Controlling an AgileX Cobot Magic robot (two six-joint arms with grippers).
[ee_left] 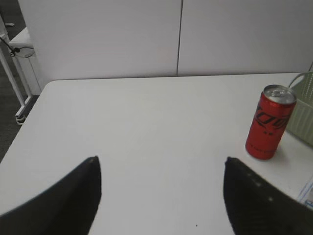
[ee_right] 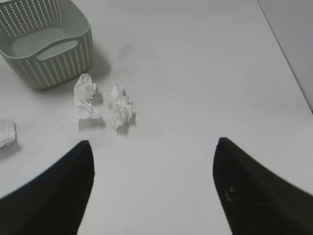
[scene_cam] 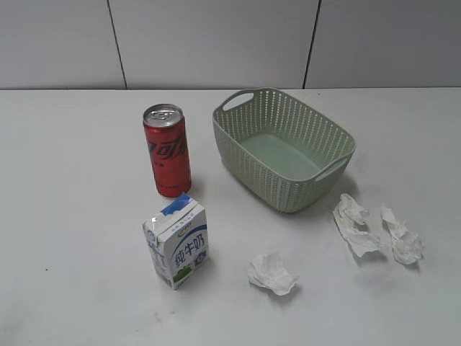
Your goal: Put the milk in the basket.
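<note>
The milk (scene_cam: 178, 243), a small white carton with a blue top and blue characters, stands upright on the table at the front left; a sliver of it shows at the right edge of the left wrist view (ee_left: 307, 193). The pale green basket (scene_cam: 317, 132) stands empty behind and to its right, and shows in the right wrist view (ee_right: 73, 55). Neither gripper shows in the exterior view. My left gripper (ee_left: 161, 159) is open and empty over bare table, left of the milk. My right gripper (ee_right: 154, 142) is open and empty, well right of the basket.
A red soda can (scene_cam: 167, 150) stands behind the milk, left of the basket, and shows in the left wrist view (ee_left: 269, 122). Three crumpled tissues (scene_cam: 272, 273) (scene_cam: 354, 224) (scene_cam: 401, 236) lie in front of the basket. The table's left edge (ee_left: 22, 129) is near.
</note>
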